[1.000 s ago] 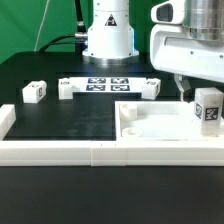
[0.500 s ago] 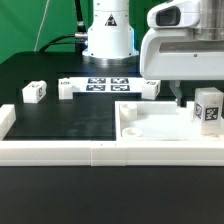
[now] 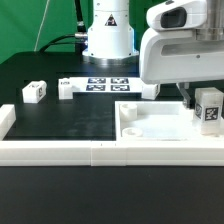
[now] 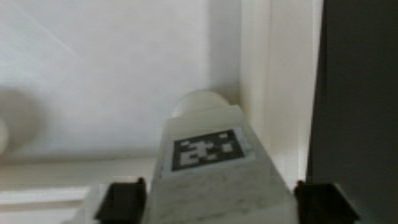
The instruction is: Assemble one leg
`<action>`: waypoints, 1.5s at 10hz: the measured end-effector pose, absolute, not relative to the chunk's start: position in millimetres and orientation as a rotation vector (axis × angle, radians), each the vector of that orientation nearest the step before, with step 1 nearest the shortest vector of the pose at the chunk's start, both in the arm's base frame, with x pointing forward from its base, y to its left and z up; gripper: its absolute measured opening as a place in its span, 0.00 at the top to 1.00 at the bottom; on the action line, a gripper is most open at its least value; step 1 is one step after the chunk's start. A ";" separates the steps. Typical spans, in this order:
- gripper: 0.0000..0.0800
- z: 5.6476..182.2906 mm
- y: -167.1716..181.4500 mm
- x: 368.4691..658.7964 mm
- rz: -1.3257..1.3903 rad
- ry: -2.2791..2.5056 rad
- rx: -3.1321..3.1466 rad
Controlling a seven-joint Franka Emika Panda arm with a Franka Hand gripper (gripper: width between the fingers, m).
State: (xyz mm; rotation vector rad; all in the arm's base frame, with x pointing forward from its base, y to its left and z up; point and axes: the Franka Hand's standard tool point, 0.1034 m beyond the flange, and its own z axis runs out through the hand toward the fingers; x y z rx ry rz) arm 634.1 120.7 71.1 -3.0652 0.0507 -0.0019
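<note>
A leg (image 3: 208, 108), a stubby white block with a tag facing the exterior camera, stands upright at the near right corner of the large white square panel (image 3: 150, 128). My gripper (image 3: 200, 98) hangs over it with its body above the leg's top. In the wrist view the leg (image 4: 214, 165) fills the gap between my two dark fingers (image 4: 121, 202), which press against both its sides. Its far end meets the panel (image 4: 98, 80) by the raised edge. The gripper (image 4: 221, 205) is shut on this leg.
Two more legs (image 3: 33, 91) (image 3: 66, 88) lie at the exterior view's left, and another one (image 3: 150, 87) sits behind the panel. The marker board (image 3: 105, 83) lies in front of the robot base (image 3: 107, 35). A long white rail (image 3: 60, 151) runs along the front.
The gripper body has shifted toward the exterior view's left and the visible finger has closed in against the leg. The leg has stayed in place on the panel.
</note>
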 end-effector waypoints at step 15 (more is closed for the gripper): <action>0.64 69.3 120.8 633.8 0.054 1.678 -2.561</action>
